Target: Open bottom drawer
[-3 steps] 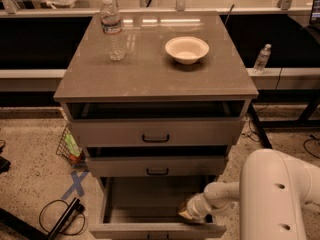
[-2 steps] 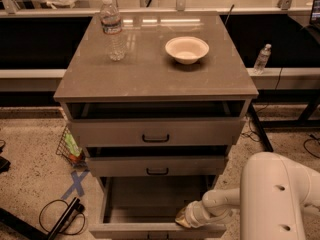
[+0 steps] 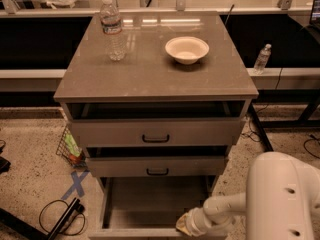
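The bottom drawer [image 3: 150, 204] of the grey cabinet stands pulled far out, its plain grey inside showing and its front at the frame's lower edge. Its handle is out of view. My gripper [image 3: 184, 226] is at the drawer's front right corner, on the white arm [image 3: 225, 209] that reaches in from the right. The middle drawer [image 3: 157, 166] and the top drawer [image 3: 156, 133], each with a black bar handle, are both slightly open.
A clear water bottle [image 3: 113, 29] and a cream bowl [image 3: 186, 49] stand on the cabinet top [image 3: 150, 74]. A wire basket [image 3: 70, 146], blue tape and a black cable lie on the floor at the left. Another bottle [image 3: 262, 58] stands on the right ledge.
My gripper has moved toward the camera and slightly left, down along the drawer's right side. The bottom drawer has come out a little further.
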Motion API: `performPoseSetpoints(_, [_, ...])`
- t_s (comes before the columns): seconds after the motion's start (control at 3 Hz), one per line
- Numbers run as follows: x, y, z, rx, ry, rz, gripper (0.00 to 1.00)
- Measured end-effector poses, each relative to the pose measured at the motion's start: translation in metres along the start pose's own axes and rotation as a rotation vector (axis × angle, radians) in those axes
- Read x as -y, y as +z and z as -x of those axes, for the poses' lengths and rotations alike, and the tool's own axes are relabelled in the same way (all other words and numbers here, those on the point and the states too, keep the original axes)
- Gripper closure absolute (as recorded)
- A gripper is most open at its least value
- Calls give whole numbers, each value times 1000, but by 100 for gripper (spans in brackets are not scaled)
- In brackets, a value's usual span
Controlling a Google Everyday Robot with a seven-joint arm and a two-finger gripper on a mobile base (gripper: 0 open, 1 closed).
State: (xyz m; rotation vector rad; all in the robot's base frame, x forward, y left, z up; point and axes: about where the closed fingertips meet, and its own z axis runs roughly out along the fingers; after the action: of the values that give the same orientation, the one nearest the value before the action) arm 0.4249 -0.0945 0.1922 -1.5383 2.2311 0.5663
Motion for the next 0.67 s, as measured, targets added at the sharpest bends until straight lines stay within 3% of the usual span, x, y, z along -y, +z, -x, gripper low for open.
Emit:
performPoseSetpoints(0.33, [-9, -3, -1, -1, 0, 4, 100])
performPoseSetpoints(0.67, [-11, -2, -1, -1, 1, 6, 82])
